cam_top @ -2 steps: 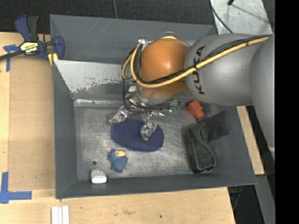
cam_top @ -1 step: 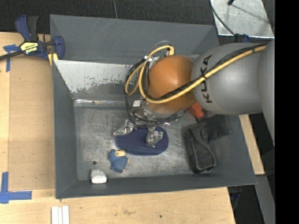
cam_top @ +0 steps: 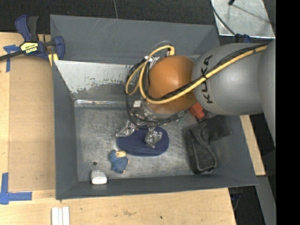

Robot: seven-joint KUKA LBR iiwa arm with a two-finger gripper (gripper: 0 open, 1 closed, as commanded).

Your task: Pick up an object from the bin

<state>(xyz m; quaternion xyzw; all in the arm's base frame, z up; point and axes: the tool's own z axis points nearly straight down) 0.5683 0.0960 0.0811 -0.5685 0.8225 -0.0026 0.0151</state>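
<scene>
The gripper [cam_top: 139, 134] stands low in the middle of the grey metal bin [cam_top: 65, 139], its two metal fingers [cam_top: 153, 137] spread wide. One tip rests on a flat, dark blue, rounded pad of soft material [cam_top: 140, 148] lying on the bin floor, the other at the pad's left edge. Just beside the pad, towards the front left, lies a small crumpled blue lump [cam_top: 118, 161]. Near that, in the front corner, is a small white oval piece [cam_top: 98, 176] — and a black moulded case [cam_top: 201, 149] sits to the right.

The arm [cam_top: 234, 78] hides most of a red thing [cam_top: 197, 110] and part of a black case [cam_top: 202, 149]. One dark speck [cam_top: 95, 163] is unidentifiable.
</scene>
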